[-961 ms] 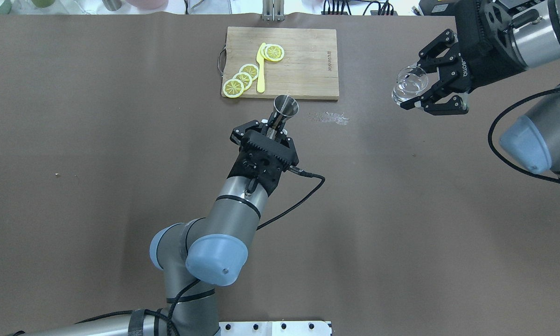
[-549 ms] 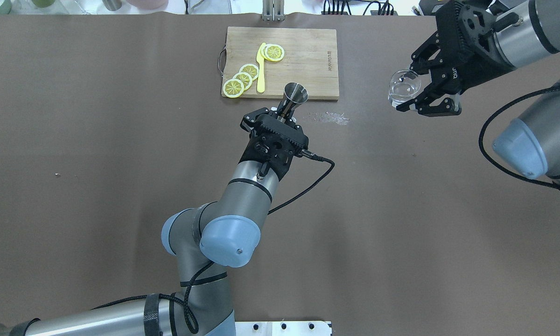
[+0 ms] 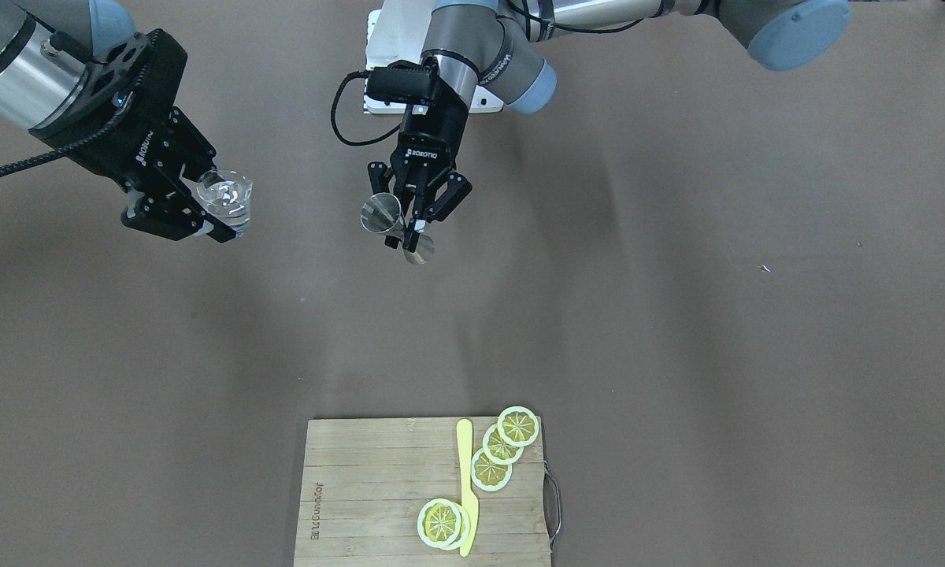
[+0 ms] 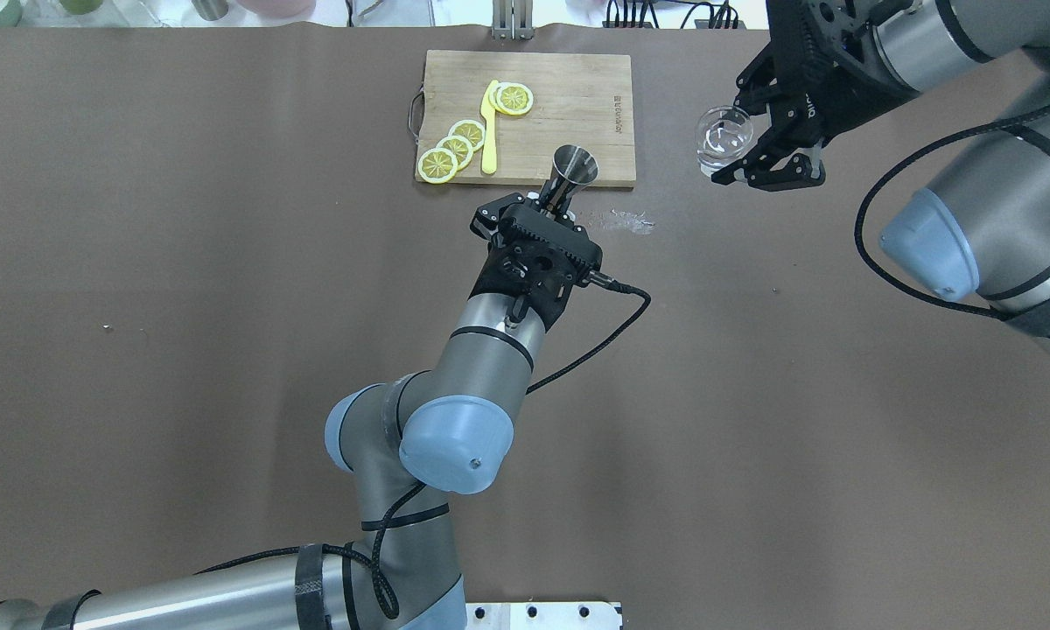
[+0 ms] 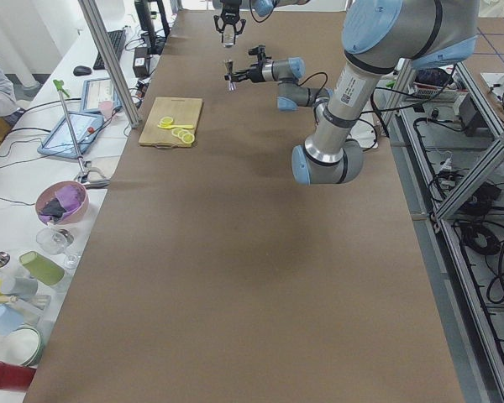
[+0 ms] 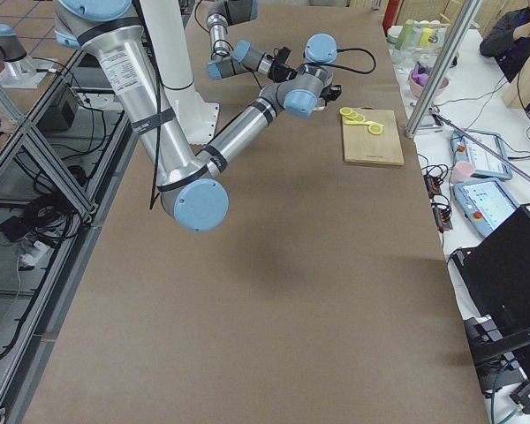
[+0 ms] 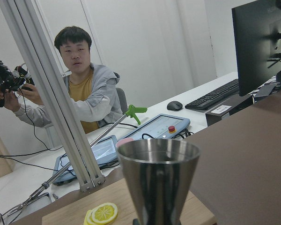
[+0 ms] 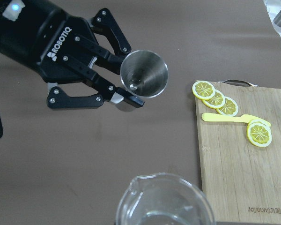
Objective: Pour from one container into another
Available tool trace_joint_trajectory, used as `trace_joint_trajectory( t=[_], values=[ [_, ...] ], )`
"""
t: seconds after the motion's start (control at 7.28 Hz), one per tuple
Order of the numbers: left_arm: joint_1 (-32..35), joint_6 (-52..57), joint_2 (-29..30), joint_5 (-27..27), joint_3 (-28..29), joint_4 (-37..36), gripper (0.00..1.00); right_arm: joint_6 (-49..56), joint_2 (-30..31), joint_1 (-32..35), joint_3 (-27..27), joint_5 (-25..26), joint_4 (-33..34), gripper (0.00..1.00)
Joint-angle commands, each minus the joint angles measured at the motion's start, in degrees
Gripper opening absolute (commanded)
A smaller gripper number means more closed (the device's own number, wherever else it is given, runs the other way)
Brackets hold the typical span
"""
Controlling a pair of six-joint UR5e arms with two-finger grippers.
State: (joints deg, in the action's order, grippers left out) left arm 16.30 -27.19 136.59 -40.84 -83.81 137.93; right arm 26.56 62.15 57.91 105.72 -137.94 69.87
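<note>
Carrying step: your left gripper grips the jigger, your right gripper grips the glass; next, bring them close, tip.

The bottom edge crops the jigger below its upper cone in the left wrist view and the glass below its rim in the right wrist view.

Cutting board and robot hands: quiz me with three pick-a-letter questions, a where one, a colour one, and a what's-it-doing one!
1. Where are the lemon slices? A in a bowl B on the cutting board C on bare table
2. What colour is the knife? A yellow B red C blue
3. The left gripper is A open B shut on the knife C shut on the jigger
Answers: B, they lie on the wood; A, yellow like the lemons; C, it clamps the jigger's waist.
</note>
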Motion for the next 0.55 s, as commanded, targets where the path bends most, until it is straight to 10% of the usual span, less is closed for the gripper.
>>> trace_joint_trajectory(
  t=[0.0,0.41],
  values=[
    [-0.6,0.1,1.5,-0.1,2.2,0.0,0.00,0.1,-2.8,-0.2,-0.8,0.0,2.9,0.00],
    [-0.7,-0.1,1.0,0.1,2.3,0.1,0.00,0.2,-5.0,-1.8,-2.3,1.3,4.2,0.00]
  ],
)
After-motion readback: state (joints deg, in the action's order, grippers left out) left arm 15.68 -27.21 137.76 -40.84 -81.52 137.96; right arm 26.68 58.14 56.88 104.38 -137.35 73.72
